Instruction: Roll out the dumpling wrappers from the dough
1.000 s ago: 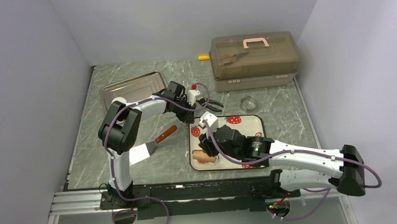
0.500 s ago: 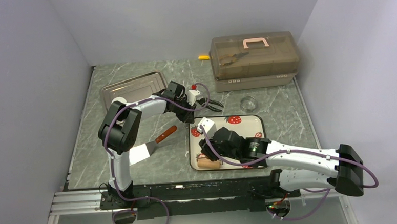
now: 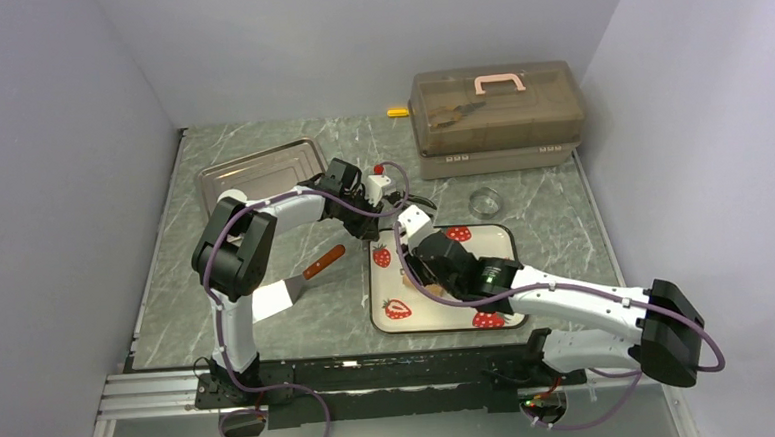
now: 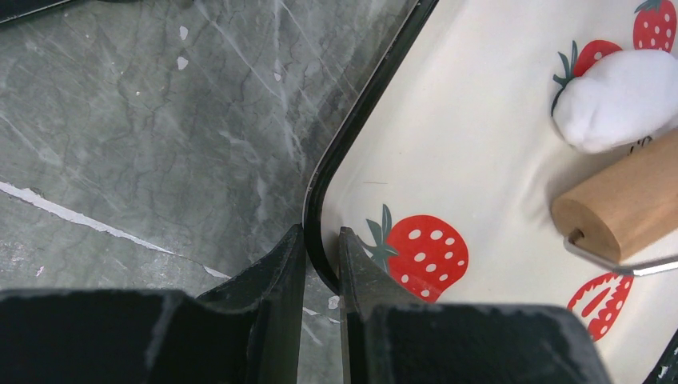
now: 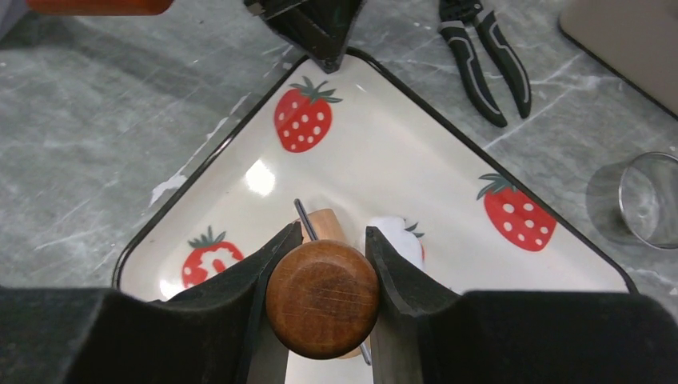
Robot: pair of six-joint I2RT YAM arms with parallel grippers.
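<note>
Your grey marble worktop carries everything. At its far right stands the brown translucent toolbox with a pink handle, and at the far left lies a steel tray. Nearer the arms sits the strawberry plate, cream with a black rim.

Your left pincer is closed almost together on that plate's far-left corner, one finger outside the rim and one inside. Your right pincer stands partly open over the plate, and both its fingers press the round brown end knob of the wooden roller. The roller's pale barrel reaches down to the plate surface.

Black-handled pliers lie on the worktop just past the plate's far edge. A scraper with a brown handle lies to the plate's left. A clear glass ring sits between plate and toolbox.

The dough, a small white lump, rests on the plate right beside the roller's lower end, partly over a printed strawberry.
</note>
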